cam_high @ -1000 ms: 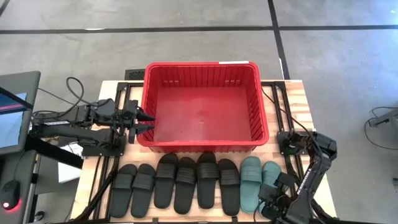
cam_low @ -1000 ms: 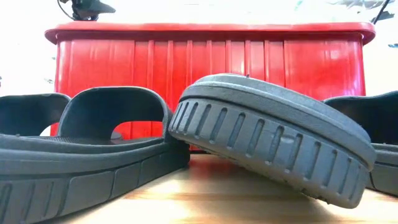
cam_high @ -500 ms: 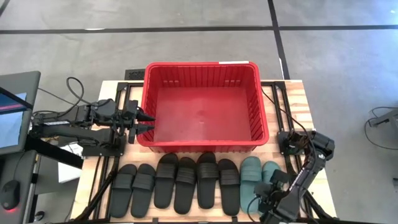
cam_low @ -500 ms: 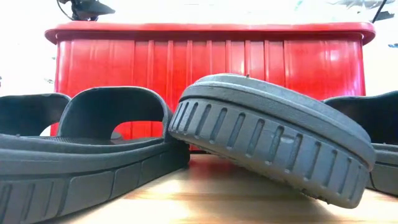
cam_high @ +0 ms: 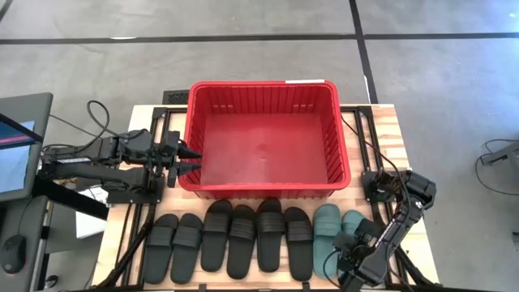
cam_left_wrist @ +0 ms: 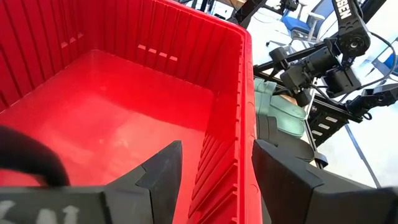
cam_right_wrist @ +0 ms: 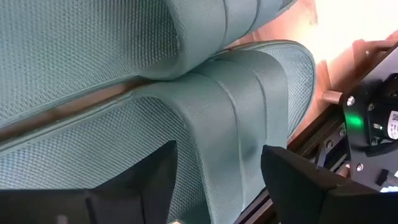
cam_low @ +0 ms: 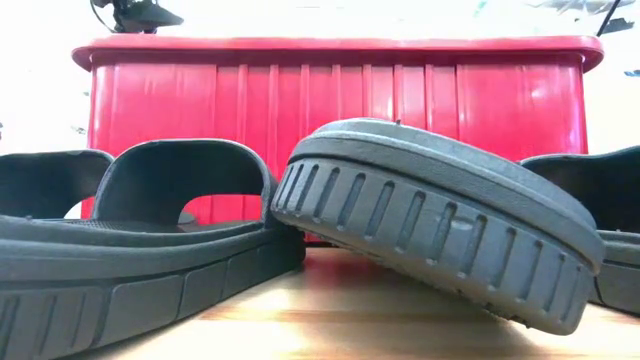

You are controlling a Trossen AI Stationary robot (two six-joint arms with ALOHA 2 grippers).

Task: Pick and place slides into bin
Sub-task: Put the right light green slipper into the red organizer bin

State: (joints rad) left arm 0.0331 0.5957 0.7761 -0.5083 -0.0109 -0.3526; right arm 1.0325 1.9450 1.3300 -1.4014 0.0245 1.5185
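The red bin (cam_high: 263, 138) stands at the table's middle. Six black slides (cam_high: 229, 239) and two teal slides (cam_high: 327, 231) lie in a row, soles down, along the near edge. In the low view one black slide (cam_low: 440, 230) leans tilted against its neighbour (cam_low: 150, 240). My left gripper (cam_high: 195, 160) is open at the bin's near left corner, and the bin's near wall (cam_left_wrist: 242, 124) runs away between its fingers. My right gripper (cam_high: 350, 258) is open just over the right teal slide (cam_right_wrist: 205, 118), one finger on either side of its strap (cam_right_wrist: 249, 106).
The bin's inside (cam_high: 263, 146) holds nothing. Black frame rails run along the table's left (cam_high: 134, 235) and right (cam_high: 377, 211) sides. A monitor (cam_high: 16, 146) and cables stand off the table's left. Bare wood shows right of the bin (cam_high: 389, 138).
My right gripper has come down a little, over the right teal slide. The slides and the bin have kept still.
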